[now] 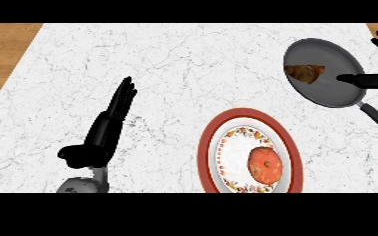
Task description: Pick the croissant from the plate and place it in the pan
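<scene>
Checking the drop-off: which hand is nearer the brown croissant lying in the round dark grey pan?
Right. The right hand shows over the pan, close to the right of the croissant; the left hand rests open far to its left, over the white counter.

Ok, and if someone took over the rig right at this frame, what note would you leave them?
Left hand: open, resting at the view's left, holding nothing.
Right hand: only partly in view at the right edge, over the pan, apart from the croissant; open or shut, cannot tell.
Croissant: lying in the pan's left part.
Plate: holds only a round orange food item.
Done: croissant is in the pan.
Left: probably just drawing the right hand back.
</scene>
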Tool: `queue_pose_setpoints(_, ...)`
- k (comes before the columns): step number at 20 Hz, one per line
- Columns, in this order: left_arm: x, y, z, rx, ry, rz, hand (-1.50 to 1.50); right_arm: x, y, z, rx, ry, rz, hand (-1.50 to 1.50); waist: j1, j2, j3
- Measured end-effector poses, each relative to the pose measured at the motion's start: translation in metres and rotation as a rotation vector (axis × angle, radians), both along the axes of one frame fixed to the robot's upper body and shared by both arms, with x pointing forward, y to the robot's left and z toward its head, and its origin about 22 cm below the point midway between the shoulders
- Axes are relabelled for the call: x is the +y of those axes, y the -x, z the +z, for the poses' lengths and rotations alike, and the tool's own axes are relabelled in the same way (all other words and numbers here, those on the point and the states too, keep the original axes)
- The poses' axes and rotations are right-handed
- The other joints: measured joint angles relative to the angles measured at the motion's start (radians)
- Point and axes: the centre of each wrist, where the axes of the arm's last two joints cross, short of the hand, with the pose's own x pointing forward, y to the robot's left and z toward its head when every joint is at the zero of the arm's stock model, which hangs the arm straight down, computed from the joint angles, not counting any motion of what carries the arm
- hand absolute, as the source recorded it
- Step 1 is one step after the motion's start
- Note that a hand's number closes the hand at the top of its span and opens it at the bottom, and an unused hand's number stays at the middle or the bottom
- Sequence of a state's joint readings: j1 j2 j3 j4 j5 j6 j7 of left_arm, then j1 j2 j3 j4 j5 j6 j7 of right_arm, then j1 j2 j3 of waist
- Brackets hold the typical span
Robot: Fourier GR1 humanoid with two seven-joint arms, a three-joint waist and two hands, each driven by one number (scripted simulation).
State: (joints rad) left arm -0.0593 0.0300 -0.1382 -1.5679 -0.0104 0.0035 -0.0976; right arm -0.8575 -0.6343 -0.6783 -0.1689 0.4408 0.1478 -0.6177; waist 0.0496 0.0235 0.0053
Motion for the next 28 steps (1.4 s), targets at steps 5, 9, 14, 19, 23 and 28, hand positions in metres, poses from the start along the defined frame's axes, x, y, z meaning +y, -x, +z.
queue_pose_setpoints(5, -0.001, 0.002, 0.003, 0.0, 0.001, 0.006, 0.0, -0.035, 0.029, -0.003, 0.0, -0.089, 0.122, -1.5, -0.009, -0.003, 0.0)
queue_pose_setpoints(9, 0.001, 0.003, 0.0, 0.004, 0.001, 0.007, 0.0, -0.052, 0.046, -0.006, 0.014, -0.091, 0.151, -1.5, -0.012, -0.005, 0.0)
queue_pose_setpoints(14, 0.004, 0.005, -0.005, 0.006, 0.001, 0.014, 0.0, -0.059, 0.063, -0.021, 0.03, -0.048, 0.15, -1.5, -0.015, -0.007, 0.0)
queue_pose_setpoints(19, 0.003, 0.005, -0.002, 0.001, -0.002, 0.011, 0.0, -0.064, 0.071, -0.023, 0.04, -0.012, 0.155, -1.5, -0.017, -0.009, 0.0)
queue_pose_setpoints(23, -0.002, 0.001, 0.0, 0.007, -0.001, 0.016, 0.0, -0.068, 0.078, -0.027, 0.056, 0.013, 0.162, -1.5, -0.023, -0.011, -0.001)
queue_pose_setpoints(28, 0.002, 0.006, -0.005, 0.005, -0.001, 0.012, 0.0, -0.074, 0.088, -0.031, 0.064, 0.045, 0.145, -1.5, -0.022, -0.012, -0.001)
